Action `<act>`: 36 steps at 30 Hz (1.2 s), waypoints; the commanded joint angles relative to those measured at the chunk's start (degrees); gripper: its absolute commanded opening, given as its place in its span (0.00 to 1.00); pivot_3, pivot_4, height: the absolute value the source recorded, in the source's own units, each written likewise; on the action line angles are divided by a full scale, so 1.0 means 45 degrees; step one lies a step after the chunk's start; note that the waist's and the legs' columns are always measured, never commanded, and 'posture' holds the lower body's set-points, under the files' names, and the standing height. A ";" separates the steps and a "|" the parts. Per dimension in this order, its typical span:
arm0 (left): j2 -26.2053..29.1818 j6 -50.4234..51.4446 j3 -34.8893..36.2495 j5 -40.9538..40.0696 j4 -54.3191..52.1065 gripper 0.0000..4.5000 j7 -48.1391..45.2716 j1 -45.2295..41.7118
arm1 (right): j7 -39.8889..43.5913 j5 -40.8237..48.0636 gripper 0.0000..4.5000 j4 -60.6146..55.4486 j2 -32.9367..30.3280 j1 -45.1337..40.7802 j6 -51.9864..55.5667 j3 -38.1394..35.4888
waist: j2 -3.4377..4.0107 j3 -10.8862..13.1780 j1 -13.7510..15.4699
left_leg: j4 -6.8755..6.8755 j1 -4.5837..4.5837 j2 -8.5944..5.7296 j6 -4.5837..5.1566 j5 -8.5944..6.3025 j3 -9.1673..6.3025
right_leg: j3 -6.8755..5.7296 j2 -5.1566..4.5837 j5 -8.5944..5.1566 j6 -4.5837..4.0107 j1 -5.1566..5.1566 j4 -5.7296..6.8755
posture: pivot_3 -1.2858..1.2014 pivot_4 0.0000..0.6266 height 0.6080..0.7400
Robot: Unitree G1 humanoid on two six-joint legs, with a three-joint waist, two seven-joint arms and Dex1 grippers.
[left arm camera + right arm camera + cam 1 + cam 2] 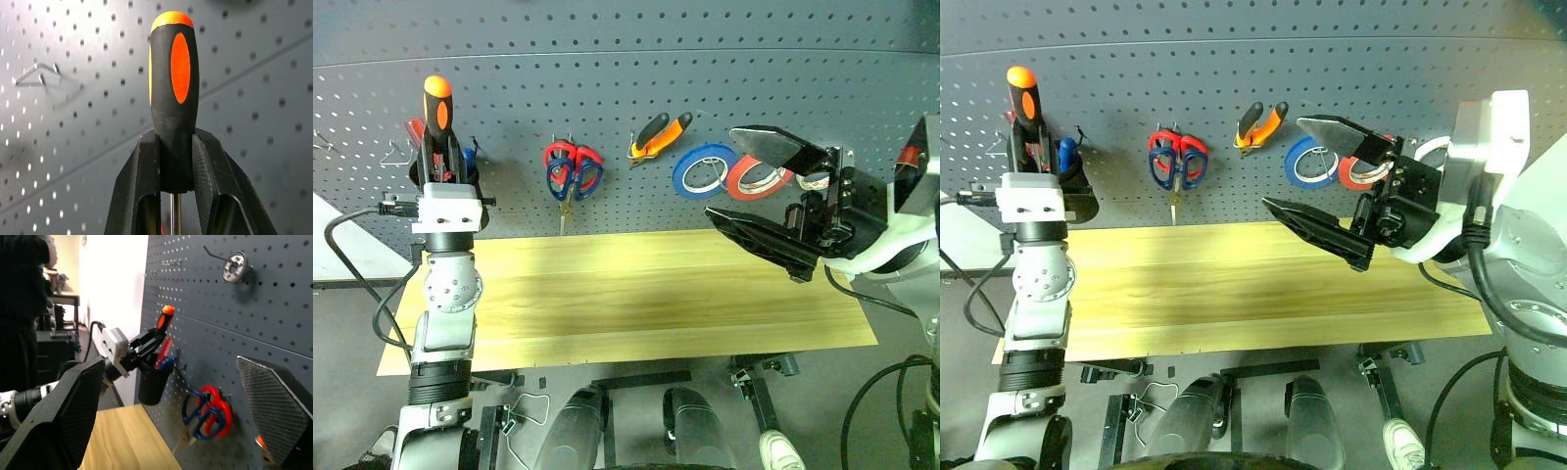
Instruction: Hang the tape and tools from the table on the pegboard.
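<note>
1. The large dark grey perforated pegboard (626, 108) is already carrying most of the set: the orange-and-black-handled pliers (660, 135), a pair of scissors with red and blue handles (573, 172), the bright red roll of tape (756, 178) and a blue roll of tape (704, 170) are all hanging on hooks.
2. The long worktop of light yellowish wood (626, 294) is lying bare of tools, so nothing appears to be waiting for pickup.
3. The left gripper (176, 161) is holding the small screwdriver with the orange-and-black handle (437, 108) upright, its jaws closed on the lower handle, just above the black cup (445, 176) mounted on the pegboard; long red and blue tools are already standing in that cup.
4. The right gripper (764, 201) is hovering over the worktop's right part in front of the tape rolls, its jaws spread wide and gripping nothing.
5. Judged remaining: lowering the screwdriver into the cup and releasing it, which would seem to finish the task.
</note>
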 commanded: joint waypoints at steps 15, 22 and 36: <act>0.0500 0.0092 0.0658 0.1266 -0.0159 0.87 0.1849 -0.0891 | -0.0282 0.0472 1.00 -0.0550 -0.0780 0.0973 0.0346 -0.0992 | -0.0007 0.0151 -0.0233 | -0.0002 -0.0022 0.0005 0.0015 -0.0009 0.0004 | 0.0000 -0.0010 0.0000 0.0001 -0.0011 -0.0018 | 0.48 0.41 0.77; -0.0272 0.0447 -0.1647 0.0156 -0.3115 0.87 -0.0349 -0.2098 | 0.0008 -0.0803 1.00 -0.0478 -0.0088 0.1078 -0.0316 -0.0347 | -0.0012 0.0145 -0.0152 | -0.0002 -0.0027 -0.0001 0.0012 -0.0007 0.0004 | -0.0009 0.0003 0.0002 0.0003 -0.0010 -0.0023 | 0.50 0.33 0.77; 0.1340 0.7864 -0.7428 -0.8767 -0.5802 0.87 -0.9555 -0.0093 | 0.0249 -0.4150 1.00 -0.0689 0.2710 0.1940 -0.2303 0.2006 | 0.0179 -0.0256 0.0027 | -0.0023 0.0056 0.0006 -0.0021 0.0016 0.0020 | 0.0015 0.0059 0.0004 -0.0002 0.0035 0.0008 | 0.54 0.15 0.77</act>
